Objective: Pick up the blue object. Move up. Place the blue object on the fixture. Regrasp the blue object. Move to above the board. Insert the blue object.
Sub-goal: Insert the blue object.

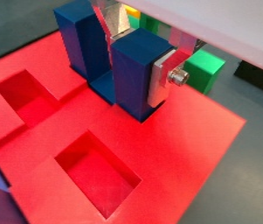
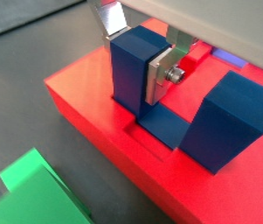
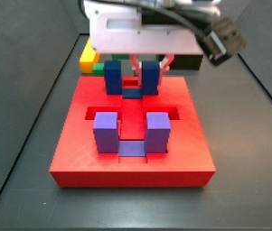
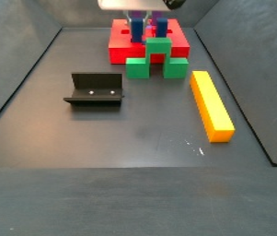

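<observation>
In a wrist view, the gripper (image 1: 138, 54) stands over the board (image 1: 197, 140), and its silver fingers (image 1: 166, 70) are closed on 1 prong of the blue object (image 1: 131, 77). The base of this block sits down in a recess of the red slab, and the second prong stands free just beside the held one. 2 other recesses in the board are open. A green block (image 1: 204, 68) shows beyond the board edge.

In the other wrist picture, the gripper (image 2: 145, 54) grips the same prong between 2 plates, and the blue object (image 2: 197, 118) rests with its base in the cut of the board (image 2: 110, 131). A green piece (image 2: 40, 188) lies on the floor near the board corner.

In a side view, the gripper (image 3: 133, 65) hangs above the far part of the board (image 3: 132, 162), with the blue object (image 3: 131, 79) under it. A purple block (image 3: 131, 133) sits in the near recess.

In the other side picture, the fixture (image 4: 94, 89) stands well apart from the board (image 4: 149, 41), and a yellow bar (image 4: 210, 104) lies on the floor. The gripper (image 4: 142, 24) is at the far end, over the board.
</observation>
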Tool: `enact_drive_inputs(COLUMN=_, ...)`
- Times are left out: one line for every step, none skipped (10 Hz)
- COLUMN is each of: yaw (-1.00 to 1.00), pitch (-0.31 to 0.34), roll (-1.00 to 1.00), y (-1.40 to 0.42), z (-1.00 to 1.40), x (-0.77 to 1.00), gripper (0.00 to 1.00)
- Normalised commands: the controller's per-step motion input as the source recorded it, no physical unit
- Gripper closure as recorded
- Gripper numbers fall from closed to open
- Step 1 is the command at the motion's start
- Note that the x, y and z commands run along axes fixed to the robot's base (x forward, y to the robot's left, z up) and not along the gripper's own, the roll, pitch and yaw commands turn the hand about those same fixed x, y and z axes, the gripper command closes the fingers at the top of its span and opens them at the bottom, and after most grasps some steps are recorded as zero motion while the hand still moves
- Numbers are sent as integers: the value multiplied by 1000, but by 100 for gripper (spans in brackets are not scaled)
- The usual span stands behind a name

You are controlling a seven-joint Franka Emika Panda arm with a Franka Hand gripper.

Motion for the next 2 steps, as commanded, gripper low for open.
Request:
enact_drive_inputs(yaw=0, pitch=0, roll=277, y=0, z=-540, x=0, gripper=100)
enact_drive_inputs(yaw=0, pitch=0, roll=0, y=0, z=0, x=0, gripper=100)
